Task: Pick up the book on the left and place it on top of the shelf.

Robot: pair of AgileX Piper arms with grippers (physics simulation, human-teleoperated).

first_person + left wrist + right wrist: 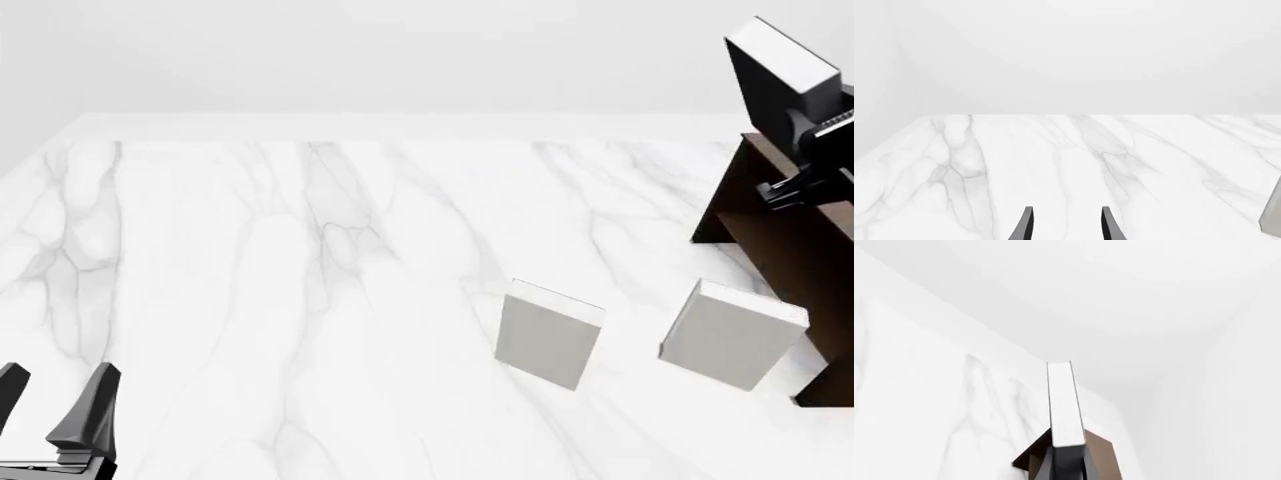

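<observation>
Black-covered book [778, 62] with white page edges is clamped in the right gripper [810, 128], fingers pinching the lower end of it so the book stands up and out beyond the fingertips, tilted, long axis running on from the fingers. Right wrist view confirms it: the book's white edge [1065, 405] rises straight ahead from between the jaws, with the dark brown shelf [1102, 454] just below and past the fingertips. In the front view the shelf [785, 235] sits directly under the gripper, its flat top close beneath the held book, apparently not touching yet. Judgement: pick is done, carry is near its end, the coming move is a short descent and lay-down onto the shelf top; the book needs tipping from upright towards flat or it may topple off an edge. Open air above and to the left of the gripper, so room to adjust. Farther out, towards the arms' side, two white books [549, 332] [733, 333] stand on the marble table [294, 300], well below the hand, clear of the path. Left gripper [54, 405] is far off at the near left, fingers apart, nothing between them, no part in this step.
</observation>
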